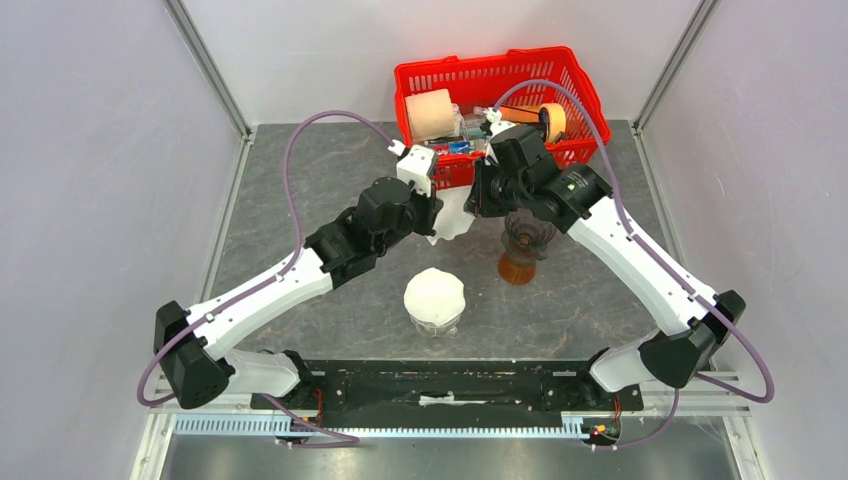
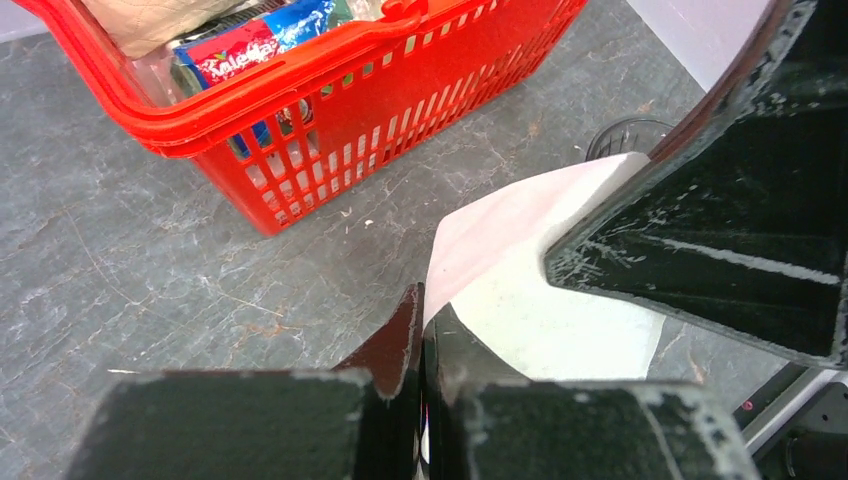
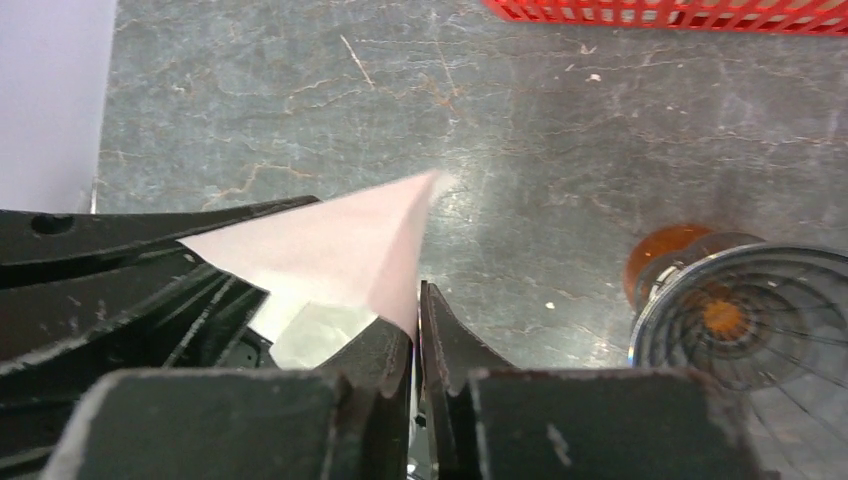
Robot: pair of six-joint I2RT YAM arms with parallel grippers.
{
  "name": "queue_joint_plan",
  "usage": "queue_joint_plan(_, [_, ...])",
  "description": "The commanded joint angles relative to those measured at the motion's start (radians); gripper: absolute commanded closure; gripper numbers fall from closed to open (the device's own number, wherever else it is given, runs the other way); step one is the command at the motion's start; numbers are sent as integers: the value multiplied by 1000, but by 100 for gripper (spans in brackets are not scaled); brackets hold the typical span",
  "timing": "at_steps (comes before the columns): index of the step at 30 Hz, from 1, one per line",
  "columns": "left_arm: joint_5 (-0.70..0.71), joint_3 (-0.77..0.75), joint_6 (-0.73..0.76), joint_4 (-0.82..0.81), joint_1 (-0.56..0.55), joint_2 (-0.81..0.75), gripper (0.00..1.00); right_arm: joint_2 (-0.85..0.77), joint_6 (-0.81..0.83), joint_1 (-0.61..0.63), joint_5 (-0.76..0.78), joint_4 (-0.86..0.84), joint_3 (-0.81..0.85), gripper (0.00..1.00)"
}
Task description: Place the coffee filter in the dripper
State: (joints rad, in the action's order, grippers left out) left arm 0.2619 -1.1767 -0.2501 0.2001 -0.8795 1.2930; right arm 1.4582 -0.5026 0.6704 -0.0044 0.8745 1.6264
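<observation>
Left wrist view: the left tool [image 2: 425, 305] has its jaws pressed together on the lower corner of the coffee filter [image 2: 520, 290], a flat white sheet that rises from the pinch toward the broad black body of the other arm. In the right wrist view, the right tool [image 3: 417, 310] is all but closed, and the paper's edge runs down into the thin slit between its jaws, so it appears to have a pinch of its own. Two grips on opposite edges of one folded sheet, held off the grey bench [image 2: 120, 260], suggest either a hand-over or a pull to spread the flat paper into a cone. Just beyond the tools is the red basket [image 2: 330, 130] with packets inside. The dark ribbed dripper [image 3: 760, 330] and an amber tumbler [image 3: 665, 250] stand close to the right tool. A clear glass jar [image 1: 437, 326] stands apart from all of this, nearer the arm bases and roughly between them. A white papery mound [image 1: 434, 292] covers its mouth, and I cannot tell what that is. By my reading the filter needs carrying to the dripper.
</observation>
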Motion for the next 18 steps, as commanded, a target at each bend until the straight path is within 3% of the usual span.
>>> queue_joint_plan(1, [56,18,-15,-71,-9,-48,98,-50,37,3,88,20,36,84])
queue_joint_plan(4, [106,25,-52,-83,-15,-55,98,-50,34,3,97,7,19,65])
queue_joint_plan(9, [175,34,-122,-108,-42,-68,98,-33,-5,3,107,-61,-15,47])
queue_joint_plan(14, [352,22,-172,-120,-99,-53,98,-21,-69,16,104,-164,-53,37])
queue_joint_plan(18, [408,3,-247,-100,-116,-35,98,-27,-114,35,147,-268,-107,37])
